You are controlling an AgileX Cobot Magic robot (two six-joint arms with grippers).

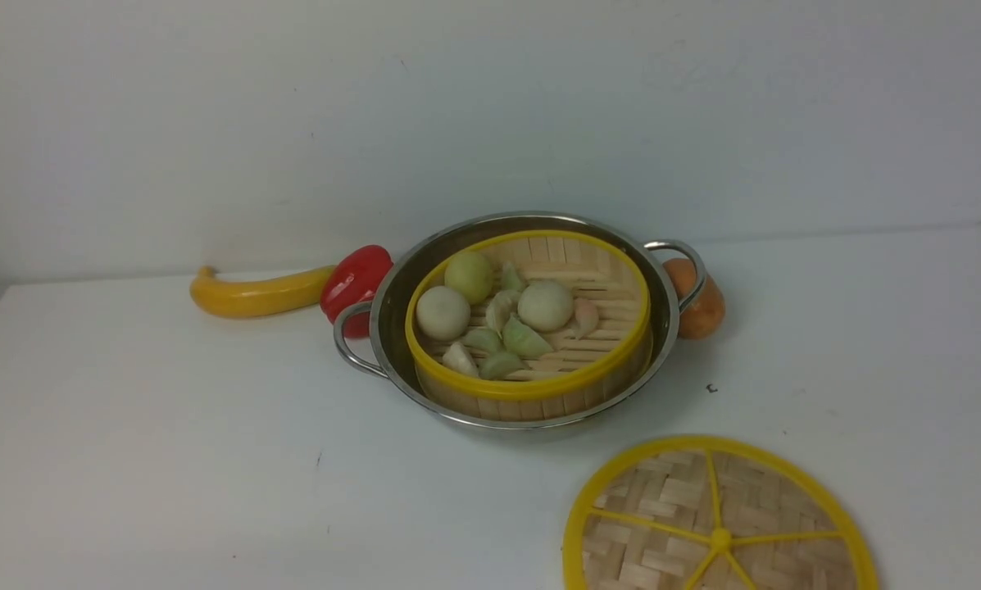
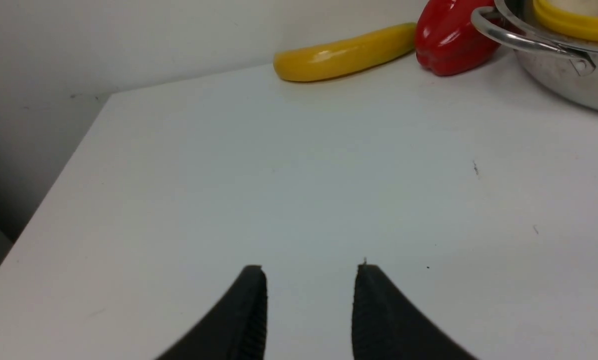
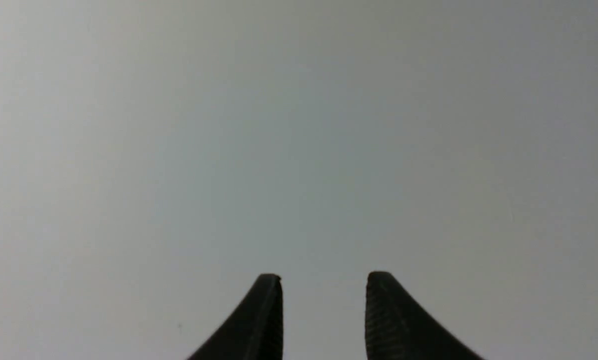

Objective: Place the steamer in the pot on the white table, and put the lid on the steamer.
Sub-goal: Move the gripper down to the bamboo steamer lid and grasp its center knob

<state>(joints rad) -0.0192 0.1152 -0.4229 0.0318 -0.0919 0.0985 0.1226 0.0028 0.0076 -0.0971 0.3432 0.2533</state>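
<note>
The left fingers, black and ribbed, hover low over the plain white table, aimed toward a yellow toy banana and a red toy pepper. They stand spread, gripping nothing. The right fingers point up at the pale wall, likewise spread and empty. The yellow-rimmed bamboo steamer sits inside the shiny two-handled steel pot. The flat woven-bamboo lid lies on the table nearer the robot, to its right.

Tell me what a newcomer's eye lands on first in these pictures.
The yellow-rimmed steamer, full of pale buns and dumplings, sits inside the shiny pot mid-table. Its woven lid lies flat on the white table near the front right, not yet on. A red pepper and yellow banana lie left of the pot.
</note>
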